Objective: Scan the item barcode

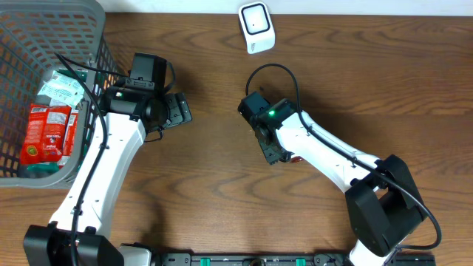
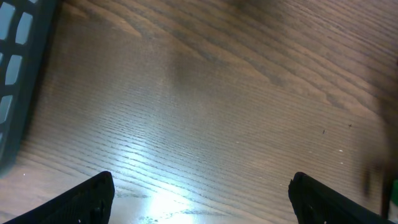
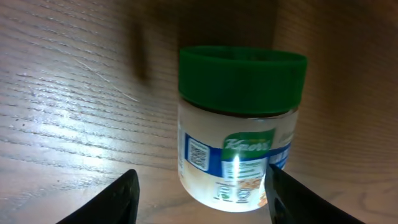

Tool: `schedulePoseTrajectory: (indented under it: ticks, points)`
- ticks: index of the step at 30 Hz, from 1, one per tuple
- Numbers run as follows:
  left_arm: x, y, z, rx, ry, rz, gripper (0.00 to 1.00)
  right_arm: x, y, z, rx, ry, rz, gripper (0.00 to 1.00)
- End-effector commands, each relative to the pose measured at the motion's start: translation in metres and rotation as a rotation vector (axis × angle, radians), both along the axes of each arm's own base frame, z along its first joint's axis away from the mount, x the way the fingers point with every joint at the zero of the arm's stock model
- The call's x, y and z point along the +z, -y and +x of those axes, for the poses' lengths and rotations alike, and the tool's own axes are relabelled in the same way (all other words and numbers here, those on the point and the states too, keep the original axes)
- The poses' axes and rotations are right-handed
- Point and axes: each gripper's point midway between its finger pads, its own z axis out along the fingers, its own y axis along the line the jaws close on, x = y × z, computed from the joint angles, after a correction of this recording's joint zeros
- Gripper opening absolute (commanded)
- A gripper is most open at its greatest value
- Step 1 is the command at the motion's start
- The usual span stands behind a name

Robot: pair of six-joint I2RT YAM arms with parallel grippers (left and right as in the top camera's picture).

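The item is a small clear jar with a green lid and a blue, green and white label. It lies on its side on the wooden table, lid pointing away from the right wrist camera. A small square code shows on the label; no striped barcode is visible. My right gripper straddles the jar's base, open: its right finger is at the jar's side and its left finger stands clear. From overhead the right gripper covers the jar. The white scanner sits at the table's far edge. My left gripper hovers open over bare wood.
A grey plastic basket at the far left holds a red packet and a pale green-and-white packet. Its wall shows at the left of the left wrist view.
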Motion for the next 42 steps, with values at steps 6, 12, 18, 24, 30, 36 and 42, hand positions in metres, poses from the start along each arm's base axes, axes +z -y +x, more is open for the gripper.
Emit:
schedulePoseTrajectory:
  ticks: [6, 12, 18, 24, 30, 36, 42]
  points:
    - [0.000, -0.003, -0.001, -0.003, -0.004, 0.010, 0.90, 0.005, 0.004, 0.001, -0.013, 0.031, -0.012, 0.56]
    - [0.000, -0.003, -0.001, -0.003, -0.004, 0.010, 0.90, 0.001, 0.008, 0.002, -0.020, 0.035, -0.019, 0.54]
    - [0.000, -0.003, -0.001, -0.003, -0.004, 0.010, 0.90, 0.000, 0.016, 0.005, -0.044, 0.037, -0.027, 0.56]
    - [0.000, -0.003, -0.001, -0.003, -0.004, 0.010, 0.90, -0.004, 0.023, 0.008, -0.062, 0.040, -0.030, 0.59]
    - [0.000, -0.003, -0.001, -0.003, -0.004, 0.010, 0.90, -0.010, 0.025, 0.014, -0.031, 0.051, -0.024, 0.63]
    - [0.000, -0.003, -0.001, -0.003, -0.004, 0.010, 0.90, -0.012, 0.027, 0.016, -0.015, 0.053, -0.029, 0.60]
    - [0.000, -0.003, -0.001, -0.003, -0.004, 0.010, 0.90, -0.014, 0.034, 0.018, -0.029, 0.051, -0.029, 0.59]
